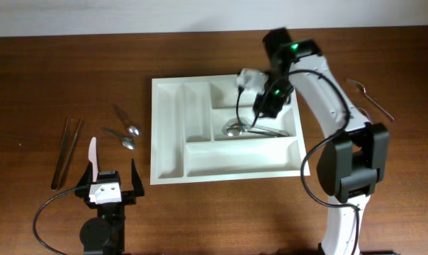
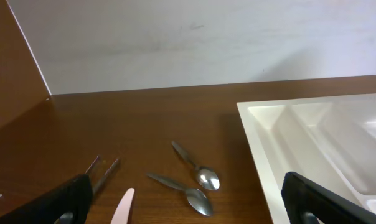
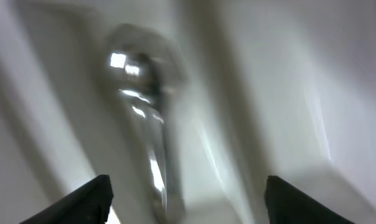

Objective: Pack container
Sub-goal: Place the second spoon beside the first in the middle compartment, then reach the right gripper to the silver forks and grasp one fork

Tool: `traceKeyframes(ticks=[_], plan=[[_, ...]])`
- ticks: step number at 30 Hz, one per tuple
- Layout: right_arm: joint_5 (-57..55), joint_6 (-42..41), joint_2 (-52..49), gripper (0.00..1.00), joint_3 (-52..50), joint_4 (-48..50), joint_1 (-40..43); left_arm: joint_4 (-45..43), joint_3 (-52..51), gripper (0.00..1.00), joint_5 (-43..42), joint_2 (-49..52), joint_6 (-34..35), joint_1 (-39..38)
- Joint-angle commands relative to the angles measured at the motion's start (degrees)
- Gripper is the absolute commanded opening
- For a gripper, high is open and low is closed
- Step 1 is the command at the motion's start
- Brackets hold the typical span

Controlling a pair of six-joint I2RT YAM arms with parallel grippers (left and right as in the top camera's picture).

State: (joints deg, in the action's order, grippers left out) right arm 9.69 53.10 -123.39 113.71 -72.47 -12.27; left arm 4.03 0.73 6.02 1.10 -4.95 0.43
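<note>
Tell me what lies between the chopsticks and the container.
A metal spoon, a second spoon and a pale knife-like utensil lie between the chopsticks and the container, in the overhead view.

The container [image 1: 200,113] is a large white rectangular plastic tray lying flat and open side up near the middle of the table [image 1: 58,71]. It has 5 compartments: 2 narrow ones along its left side and 3 wide ones set crosswise on the right. The narrow ones are bare. A spoon [image 1: 235,129] lies in the middle wide compartment, bowl to the left.
</note>
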Motion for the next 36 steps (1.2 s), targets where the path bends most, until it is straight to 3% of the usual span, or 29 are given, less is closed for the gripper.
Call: traceKeyframes(ticks=[1, 11, 20, 36], plan=[[-6.8, -13.84, 0.9, 0.81, 7.15, -2.99, 5.64, 0.07, -0.2, 0.99, -0.22, -0.44, -0.55, 0.22], [-7.41, -14.36, 0.0, 0.75, 9.29, -4.94, 21.22, 0.07, -0.2, 0.99, -0.22, -0.44, -0.55, 0.22], [-7.43, -14.12, -4.39, 0.68, 9.29, 1.11, 29.73, 0.07, -0.2, 0.99, -0.22, -0.44, -0.55, 0.22], [-8.5, -12.87, -16.61, 0.67, 9.29, 4.48, 31.91, 0.07, -0.2, 0.99, -0.22, -0.44, -0.55, 0.22]])
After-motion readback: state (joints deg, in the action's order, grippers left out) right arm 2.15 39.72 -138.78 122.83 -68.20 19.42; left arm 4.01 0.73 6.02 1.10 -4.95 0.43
